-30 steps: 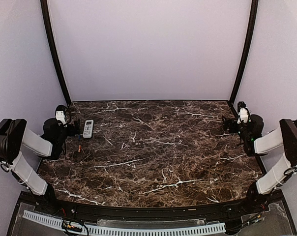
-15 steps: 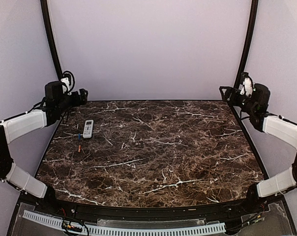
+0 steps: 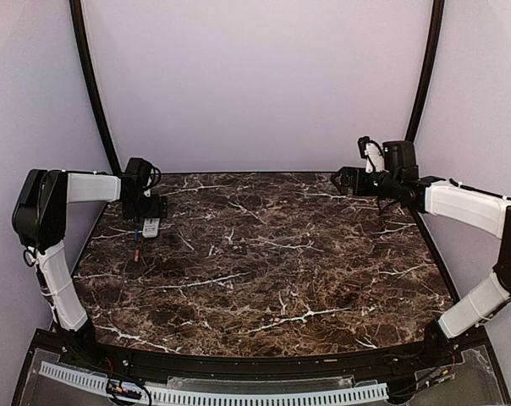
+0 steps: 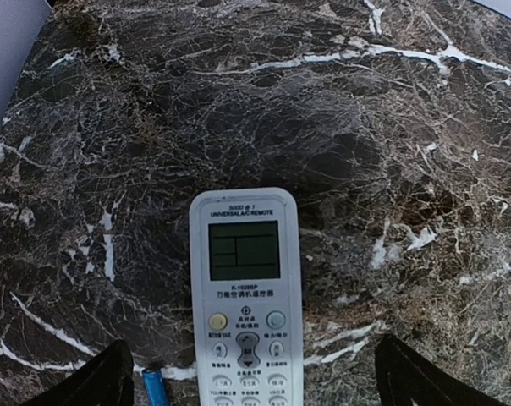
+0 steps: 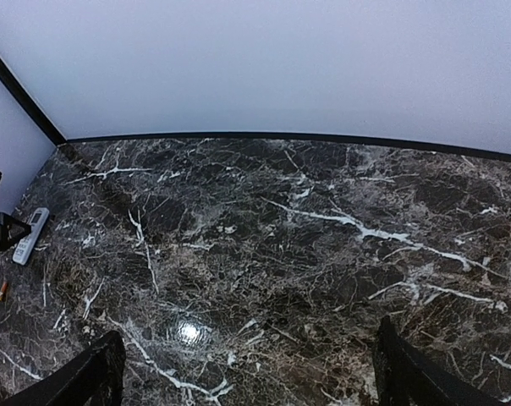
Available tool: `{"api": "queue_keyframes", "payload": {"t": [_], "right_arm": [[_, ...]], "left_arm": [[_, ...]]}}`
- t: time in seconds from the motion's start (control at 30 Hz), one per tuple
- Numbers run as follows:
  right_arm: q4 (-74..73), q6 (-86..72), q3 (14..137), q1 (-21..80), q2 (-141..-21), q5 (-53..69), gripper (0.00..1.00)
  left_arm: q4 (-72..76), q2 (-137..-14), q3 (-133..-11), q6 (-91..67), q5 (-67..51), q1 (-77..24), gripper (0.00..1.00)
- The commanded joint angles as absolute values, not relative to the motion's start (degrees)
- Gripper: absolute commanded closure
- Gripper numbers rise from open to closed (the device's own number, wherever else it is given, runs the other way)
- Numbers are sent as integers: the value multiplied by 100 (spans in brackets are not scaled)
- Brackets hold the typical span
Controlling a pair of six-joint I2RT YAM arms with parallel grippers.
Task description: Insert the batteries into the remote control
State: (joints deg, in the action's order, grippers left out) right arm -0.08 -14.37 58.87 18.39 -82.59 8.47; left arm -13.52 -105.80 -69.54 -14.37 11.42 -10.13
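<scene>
The white remote control (image 3: 151, 227) lies face up at the table's far left, screen end away from me; it fills the lower middle of the left wrist view (image 4: 245, 296). Beside it lie a blue battery (image 4: 155, 387) and, nearer, an orange battery (image 3: 137, 252). My left gripper (image 3: 151, 207) hovers just over the remote, open, its fingers (image 4: 103, 385) straddling it without touching. My right gripper (image 3: 343, 180) hangs open over the far right of the table with nothing between its fingers (image 5: 403, 372). Its camera sees the remote (image 5: 30, 235) and the orange battery (image 5: 2, 290) far off.
The dark marble table (image 3: 272, 254) is bounded by lilac walls at the back and sides, with black frame posts (image 3: 90, 85) at the back corners. A lamp glare spot (image 5: 188, 331) shows on the marble below the right gripper.
Both arms rose from the table's sides and swung inward. The left gripper came down over the remote; the right one moved left along the back edge. Both stayed open.
</scene>
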Motion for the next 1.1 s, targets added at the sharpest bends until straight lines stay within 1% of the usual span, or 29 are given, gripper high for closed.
{"api": "queue_keyframes", "payload": {"t": [0.0, 0.13, 0.2, 0.37, 0.47, 0.63, 0.7, 0.73, 0.77, 0.83, 0.9, 0.93, 0.97, 1.07], "right_arm": [[-325, -1336, 6067, 2068, -8395, 633, 1], [-325, -1315, 6076, 2206, -8452, 633, 1], [-355, -1301, 6100, 2247, -8468, 609, 1], [-423, -1243, 6137, 2272, -8400, 545, 1], [-410, -1187, 6136, 2285, -8341, 503, 1], [-488, -1092, 6226, 2285, -8341, 370, 1], [-506, -1075, 6245, 2285, -8330, 359, 1], [-508, -1066, 6243, 2284, -8315, 348, 1], [-516, -1065, 6241, 2285, -8309, 329, 2], [-523, -1055, 6232, 2285, -8290, 300, 1], [-533, -1059, 6226, 2283, -8272, 298, 1], [-542, -1055, 6224, 2286, -8260, 305, 1], [-551, -1061, 6225, 2285, -8255, 322, 1], [-561, -1087, 6235, 2285, -8190, 457, 1]], "left_arm": [[-2170, -11259, -7685, -1368, 1336, -961, 1], [-2269, -11573, -8109, -1243, 1189, -947, 1], [-2379, -11713, -8259, -1229, 1031, -914, 3], [-2586, -11896, -8409, -1343, 552, -699, 13], [-2650, -12018, -8437, -1300, 326, -623, 22], [-2861, -12165, -8538, -1255, 147, -615, 30], [-2857, -12184, -8547, -1225, 94, -619, 35], [-2861, -12196, -8551, -1211, 52, -617, 42], [-2875, -12209, -8556, -1208, 35, -618, 46], [-2921, -12193, -8577, -1231, 20, -623, 69], [-2833, -12075, -8490, -1305, -136, -635, 79], [-2615, -12005, -8424, -1368, -238, -647, 82], [-2463, -11790, -8241, -1396, -308, -698, 87], [-1542, -11199, -7825, -1494, -754, -873, 93]]}}
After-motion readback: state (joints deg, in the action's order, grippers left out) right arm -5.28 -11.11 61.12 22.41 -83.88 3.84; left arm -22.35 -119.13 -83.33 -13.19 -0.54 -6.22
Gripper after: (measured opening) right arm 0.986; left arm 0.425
